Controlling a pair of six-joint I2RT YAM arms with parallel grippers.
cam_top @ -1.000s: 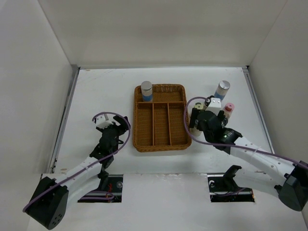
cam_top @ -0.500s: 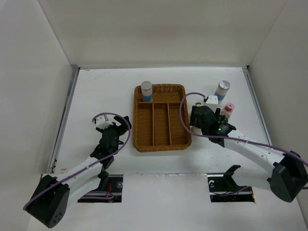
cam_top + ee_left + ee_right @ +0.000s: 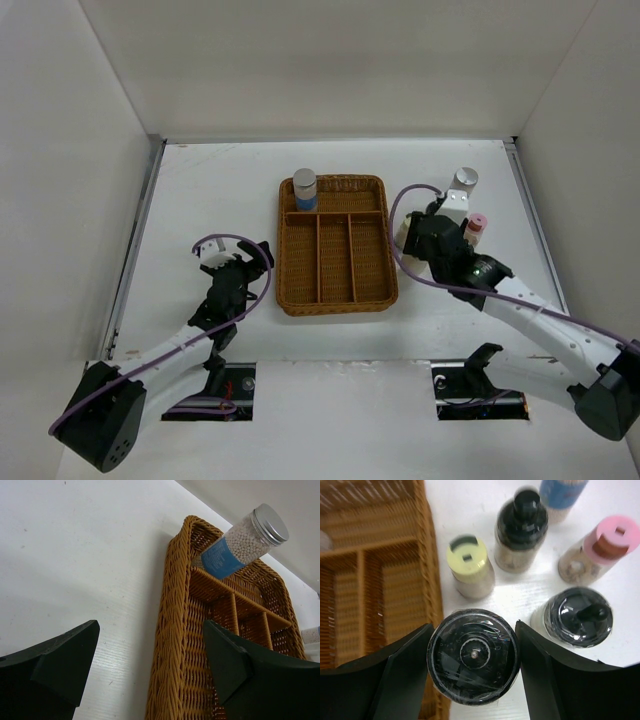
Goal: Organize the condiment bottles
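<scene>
In the right wrist view my right gripper (image 3: 474, 666) has its fingers against both sides of a dark-capped bottle (image 3: 473, 655) beside the wicker tray's right rim (image 3: 431, 570). Around it stand a cream-capped bottle (image 3: 467, 555), a dark pump-capped bottle (image 3: 523, 522), a pink-capped bottle (image 3: 610, 540), another dark-capped bottle (image 3: 580, 616) and a blue-banded white bottle (image 3: 560, 492). From above, the right gripper (image 3: 418, 233) hides most of this group. A second blue-banded bottle (image 3: 304, 187) stands in the tray's far left compartment. My left gripper (image 3: 248, 268) is open and empty left of the tray.
The brown wicker divided tray (image 3: 335, 290) sits mid-table; its three long compartments hold nothing. In the left wrist view its left rim (image 3: 172, 630) lies between my open fingers. White walls enclose the table on the left, right and far sides.
My right gripper has risen slightly, over the bottle group. The left arm has barely moved.
</scene>
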